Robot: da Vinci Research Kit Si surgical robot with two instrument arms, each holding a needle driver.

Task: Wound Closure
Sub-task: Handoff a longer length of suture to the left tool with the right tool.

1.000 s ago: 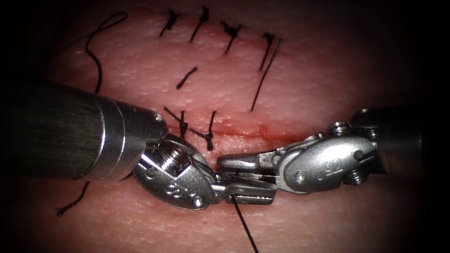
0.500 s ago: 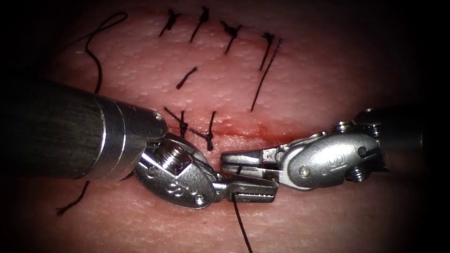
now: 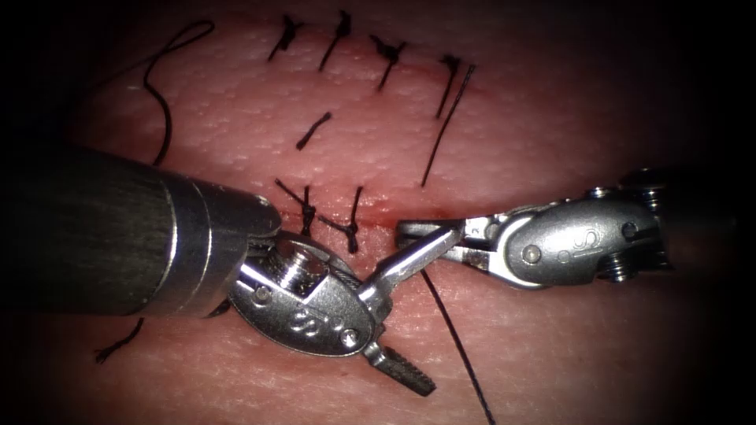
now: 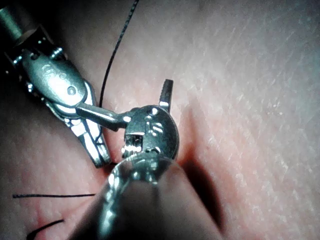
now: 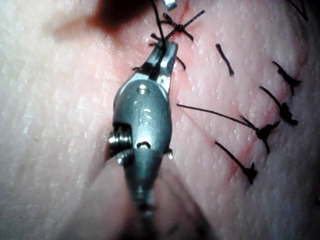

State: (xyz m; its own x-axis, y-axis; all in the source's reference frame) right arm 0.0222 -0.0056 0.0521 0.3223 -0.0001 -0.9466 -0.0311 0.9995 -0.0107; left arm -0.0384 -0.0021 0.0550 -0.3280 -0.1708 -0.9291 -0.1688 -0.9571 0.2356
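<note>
My left tool (image 3: 441,309) lies low over the tissue (image 3: 551,118), just below the cut (image 3: 472,224), with its jaws spread wide and nothing between them. One jaw points up toward the right tool, the other down. My right tool (image 3: 409,230) comes in level along the cut, jaws shut on the black thread (image 3: 465,362), which trails down to the lower edge. In the right wrist view the right tool (image 5: 167,55) grips the thread (image 5: 158,27) beside a knot. The left wrist view has the open left tool (image 4: 131,100) touching the right tool's fingers (image 4: 97,150).
Two knotted stitches (image 3: 350,228) close the cut's left part, and red fluid (image 3: 441,219) lines its middle. A row of tied stitches (image 3: 387,53) runs across the far tissue. Loose thread (image 3: 161,110) curls at the far left, with a cut end (image 3: 315,130) between the rows.
The left tool's jaws have swung from shut to wide open, letting go of the thread. The right tool has moved up and right with the thread in its jaws.
</note>
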